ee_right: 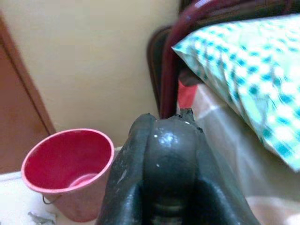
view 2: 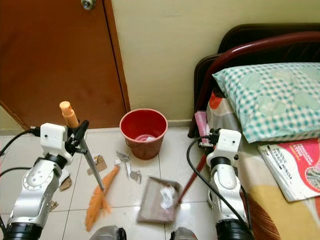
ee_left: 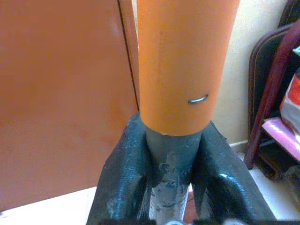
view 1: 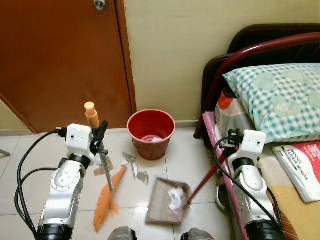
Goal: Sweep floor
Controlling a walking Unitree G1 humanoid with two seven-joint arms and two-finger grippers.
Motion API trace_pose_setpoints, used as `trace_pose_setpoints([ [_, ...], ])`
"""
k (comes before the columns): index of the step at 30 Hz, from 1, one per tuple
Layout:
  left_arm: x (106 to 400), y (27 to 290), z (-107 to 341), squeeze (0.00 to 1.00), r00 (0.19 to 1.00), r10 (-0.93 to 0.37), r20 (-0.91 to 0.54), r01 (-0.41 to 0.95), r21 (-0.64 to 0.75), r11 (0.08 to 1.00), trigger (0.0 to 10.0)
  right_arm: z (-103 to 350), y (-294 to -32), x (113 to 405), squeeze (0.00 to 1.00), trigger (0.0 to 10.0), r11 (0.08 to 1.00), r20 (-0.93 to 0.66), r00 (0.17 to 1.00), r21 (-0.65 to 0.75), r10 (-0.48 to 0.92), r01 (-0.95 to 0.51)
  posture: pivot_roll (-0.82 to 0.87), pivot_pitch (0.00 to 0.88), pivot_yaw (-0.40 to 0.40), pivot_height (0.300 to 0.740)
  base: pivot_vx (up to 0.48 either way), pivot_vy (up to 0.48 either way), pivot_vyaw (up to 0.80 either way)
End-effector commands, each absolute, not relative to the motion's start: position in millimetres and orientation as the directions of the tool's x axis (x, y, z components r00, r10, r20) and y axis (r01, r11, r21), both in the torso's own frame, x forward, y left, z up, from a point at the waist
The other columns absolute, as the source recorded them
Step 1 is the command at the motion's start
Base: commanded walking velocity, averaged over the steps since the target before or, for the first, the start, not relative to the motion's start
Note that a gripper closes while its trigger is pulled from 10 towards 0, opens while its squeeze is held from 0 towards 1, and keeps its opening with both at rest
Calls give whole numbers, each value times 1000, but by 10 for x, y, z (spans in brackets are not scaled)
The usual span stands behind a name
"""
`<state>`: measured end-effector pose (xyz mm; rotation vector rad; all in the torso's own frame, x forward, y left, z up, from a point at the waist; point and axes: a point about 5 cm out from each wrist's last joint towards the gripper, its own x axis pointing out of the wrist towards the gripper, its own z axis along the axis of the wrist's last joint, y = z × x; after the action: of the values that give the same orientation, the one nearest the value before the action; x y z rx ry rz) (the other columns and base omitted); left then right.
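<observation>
Currently, a broom [view 1: 107, 197] is pinched by the left end effector [view 1: 98, 137], a dustpan [view 1: 167, 201] handle by the right end effector [view 1: 231, 141]; remaining scraps [view 1: 135, 167] likely need sweeping in.

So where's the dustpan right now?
The dustpan lies on the floor tiles just ahead of the robot, in front of the red bucket, between the orange broom and the bed.

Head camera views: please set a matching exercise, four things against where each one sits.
Things:
1. red bucket
2. dustpan
3. orange broom
4. checked pillow

Places:
A. on the bed
B. held by the left gripper, bristles on the floor
C. on the floor against the wall, by the door
D. on the floor, crumpled paper in it

Pairs: 1-C, 2-D, 3-B, 4-A
</observation>
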<state>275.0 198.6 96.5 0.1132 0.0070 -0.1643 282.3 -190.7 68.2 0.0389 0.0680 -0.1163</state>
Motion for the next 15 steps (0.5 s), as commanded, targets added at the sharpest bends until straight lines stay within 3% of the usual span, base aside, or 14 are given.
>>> trace_pose_setpoints([
  [1,2764,2025,1005,0,989,-150,-5,150,106,983,10000,753,-1860,2856,0,10000,997,-32,997,-2,-71,71,-27,46,-4,740,0,0,0],
  [5,2771,2026,1005,0,989,-149,-6,148,98,984,10000,780,-1823,2867,0,10000,999,-17,999,7,-51,51,-23,45,-5,740,0,0,0],
  [9,2770,2040,989,0,990,-143,-15,143,112,983,10000,797,-1800,2874,0,10000,999,-6,999,16,-35,35,-23,45,-5,740,0,326,0],
  [15,2769,2037,988,0,989,-148,-18,149,118,982,10000,803,-1772,2866,0,10000,999,0,1000,32,-19,19,-23,48,-3,740,0,394,402],
])
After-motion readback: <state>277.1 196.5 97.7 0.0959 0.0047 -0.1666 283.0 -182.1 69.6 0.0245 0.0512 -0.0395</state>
